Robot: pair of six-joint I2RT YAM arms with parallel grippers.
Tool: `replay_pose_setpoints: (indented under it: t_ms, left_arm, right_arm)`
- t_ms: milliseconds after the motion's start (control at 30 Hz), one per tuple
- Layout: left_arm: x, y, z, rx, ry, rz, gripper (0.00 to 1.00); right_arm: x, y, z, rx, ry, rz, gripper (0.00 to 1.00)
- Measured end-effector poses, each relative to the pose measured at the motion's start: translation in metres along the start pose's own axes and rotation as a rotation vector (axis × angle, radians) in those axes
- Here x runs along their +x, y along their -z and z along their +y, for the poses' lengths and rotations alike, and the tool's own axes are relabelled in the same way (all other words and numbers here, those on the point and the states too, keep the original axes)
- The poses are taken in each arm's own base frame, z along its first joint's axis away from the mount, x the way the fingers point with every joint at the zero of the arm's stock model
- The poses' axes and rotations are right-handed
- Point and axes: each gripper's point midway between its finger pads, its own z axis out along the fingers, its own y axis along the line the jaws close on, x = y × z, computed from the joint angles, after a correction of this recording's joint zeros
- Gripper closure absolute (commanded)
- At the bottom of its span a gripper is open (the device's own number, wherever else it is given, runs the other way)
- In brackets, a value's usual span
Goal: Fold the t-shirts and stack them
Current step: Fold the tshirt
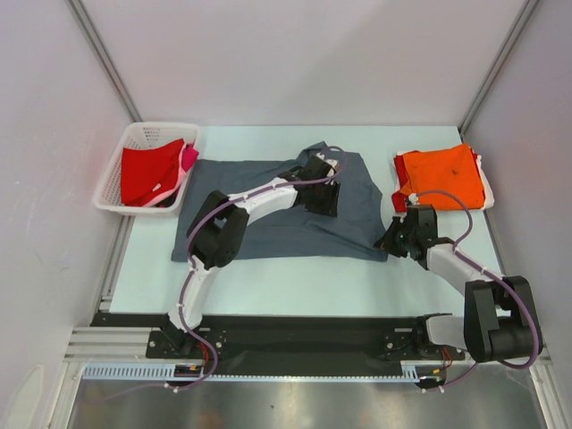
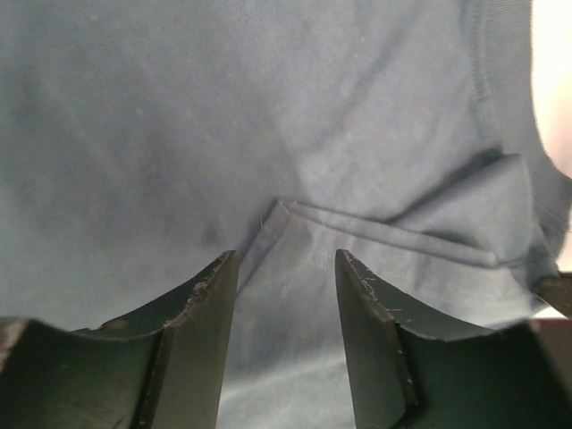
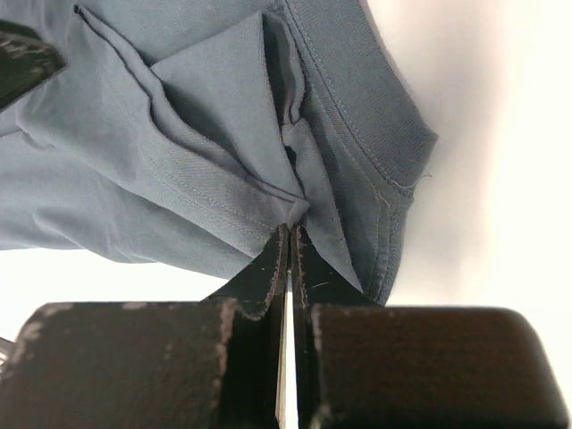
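On the pale green table (image 1: 295, 277), the dark slate-grey cloth t-shirt (image 1: 268, 210) looks mid-fold: right gripper (image 3: 290, 234) clamps its corner; left gripper (image 2: 286, 255), jaws apart, likely must grip next

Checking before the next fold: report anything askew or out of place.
The grey t-shirt is bunched into pleats at its near-right corner, pinched in the shut right tool; nothing else stands out.

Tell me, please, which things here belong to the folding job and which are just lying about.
Job: dark slate-grey cloth t-shirt; folded bright orange t-shirt; red shirt; pink shirt.
Lying about: white plastic lattice basket.
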Motion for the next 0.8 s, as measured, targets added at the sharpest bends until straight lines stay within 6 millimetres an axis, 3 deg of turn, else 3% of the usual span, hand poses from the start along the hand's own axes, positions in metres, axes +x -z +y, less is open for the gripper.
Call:
replay_pose_setpoints:
  t_ms: [133, 300, 367, 667, 800]
  left_arm:
    - [0.007, -0.011, 0.002, -0.007, -0.002, 0.024, 0.60]
    - [0.006, -0.011, -0.001, 0.006, -0.009, 0.029, 0.80]
    - [0.007, -0.011, -0.004, 0.017, -0.008, 0.032, 0.98]
    - [0.007, -0.010, 0.001, 0.003, -0.014, 0.019, 1.00]
    - [0.008, 0.007, 0.010, -0.001, 0.019, -0.018, 1.00]
  right_arm:
    - [0.000, 0.000, 0.000, -0.001, 0.001, -0.003, 1.00]
    - [0.000, 0.001, 0.000, 0.002, 0.001, -0.004, 1.00]
    - [-0.001, 0.001, 0.000, 0.001, 0.001, -0.006, 1.00]
    - [-0.003, 0.002, 0.002, -0.002, 0.001, -0.009, 1.00]
    - [-0.024, -0.003, 0.014, -0.009, 0.001, -0.023, 1.00]
